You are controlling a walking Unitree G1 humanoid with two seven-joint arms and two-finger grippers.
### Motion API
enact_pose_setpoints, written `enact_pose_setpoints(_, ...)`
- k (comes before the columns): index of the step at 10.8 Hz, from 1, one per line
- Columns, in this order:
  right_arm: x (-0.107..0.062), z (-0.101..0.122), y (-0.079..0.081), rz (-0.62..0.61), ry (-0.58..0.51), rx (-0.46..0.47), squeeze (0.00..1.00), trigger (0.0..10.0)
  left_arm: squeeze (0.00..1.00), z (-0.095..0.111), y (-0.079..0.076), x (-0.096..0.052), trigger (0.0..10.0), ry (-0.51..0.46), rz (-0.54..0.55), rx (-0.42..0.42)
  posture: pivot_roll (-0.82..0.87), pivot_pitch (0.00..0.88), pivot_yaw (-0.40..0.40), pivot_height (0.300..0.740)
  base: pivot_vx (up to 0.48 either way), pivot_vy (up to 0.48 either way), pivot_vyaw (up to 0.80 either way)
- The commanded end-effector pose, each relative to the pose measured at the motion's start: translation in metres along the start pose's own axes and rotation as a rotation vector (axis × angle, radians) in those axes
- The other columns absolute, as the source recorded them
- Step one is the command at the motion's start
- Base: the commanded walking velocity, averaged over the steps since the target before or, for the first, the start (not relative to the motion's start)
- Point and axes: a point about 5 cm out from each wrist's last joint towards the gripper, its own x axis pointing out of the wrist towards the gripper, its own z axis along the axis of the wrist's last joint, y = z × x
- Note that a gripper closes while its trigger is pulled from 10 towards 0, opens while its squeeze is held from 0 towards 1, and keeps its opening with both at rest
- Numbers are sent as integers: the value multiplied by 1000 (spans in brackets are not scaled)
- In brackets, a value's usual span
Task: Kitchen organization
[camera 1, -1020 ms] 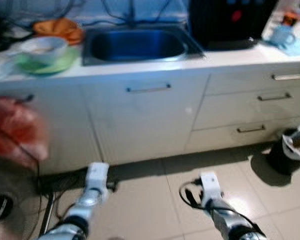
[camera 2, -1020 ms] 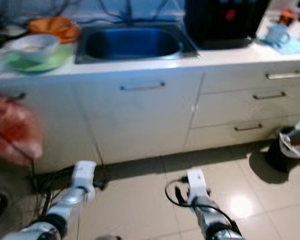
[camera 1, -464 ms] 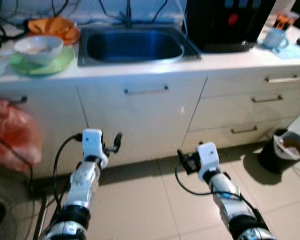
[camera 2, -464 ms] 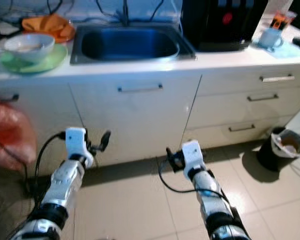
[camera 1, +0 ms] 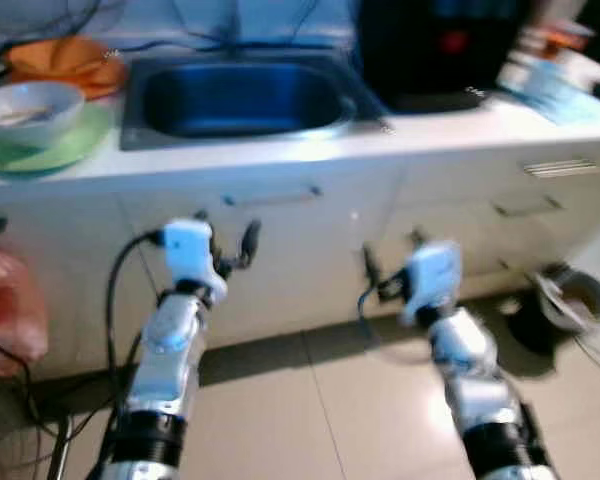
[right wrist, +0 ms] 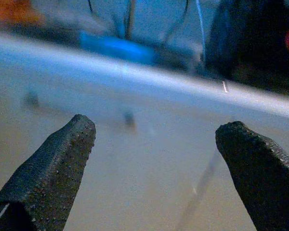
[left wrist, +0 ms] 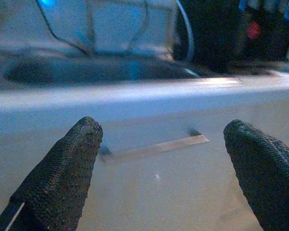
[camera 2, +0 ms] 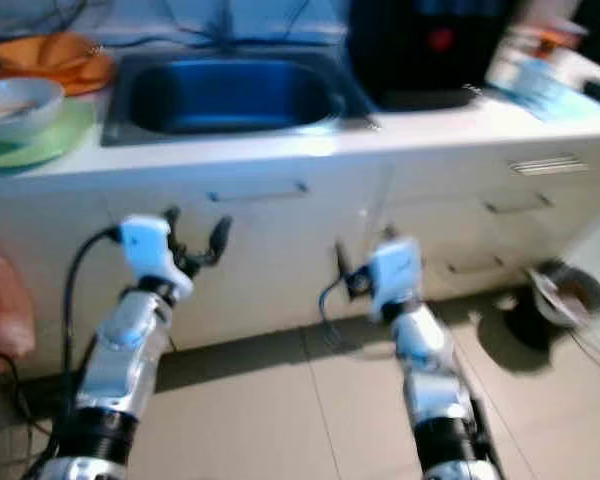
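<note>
From our head camera we see our left gripper [camera 1: 225, 245] and right gripper [camera 1: 392, 268] raised before the white cabinet [camera 1: 280, 250], both holding nothing. Up past the left one, a bowl [camera 1: 25, 103] sits on a green plate [camera 1: 50, 150] beside the sink [camera 1: 235, 95]. In both wrist views our fingers [left wrist: 62, 173] are spread wide apart. Nothing looks tidied yet, so we think everything is left to do.

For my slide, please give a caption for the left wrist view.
Open left gripper facing the cabinet handle below the sink.
</note>
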Motion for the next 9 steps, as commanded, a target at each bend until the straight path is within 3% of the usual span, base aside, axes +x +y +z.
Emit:
enact_pose_setpoints(1, 6, 16, 2, -7, -43, 7, 0, 10000, 0, 7, 4, -1, 10000, -9, 25, 15, 65, 7, -53, 740, 465, 0, 0)
enact_pose_setpoints(2, 9, 38, 5, -19, -101, -12, 0, 10000, 0, 25, 3, -1, 10000, -67, 28, 42, 65, 9, -52, 740, 368, 0, 0)
enact_pose_setpoints(5, 5, 77, 6, -55, -164, 113, 0, 10000, 0, 70, 2, -1, 10000, -203, 65, 114, 57, 15, -53, 740, 219, 0, 0)
enact_pose_setpoints(7, 1, 75, 7, -83, -107, 131, 0, 10000, 0, 77, 7, -2, 10000, -211, 129, 115, 60, 15, -56, 740, 0, 0, 0)
enact_pose_setpoints(8, 1, 76, 6, -92, -89, 44, 0, 10000, 0, 74, 9, -2, 10000, -190, 153, 109, 60, 15, -56, 740, 0, 0, 0)
enact_pose_setpoints(9, -1, 76, 6, -93, -83, 113, 0, 10000, 0, 71, 9, -3, 10000, -169, 175, 100, 56, 14, -54, 740, 0, 0, 0)
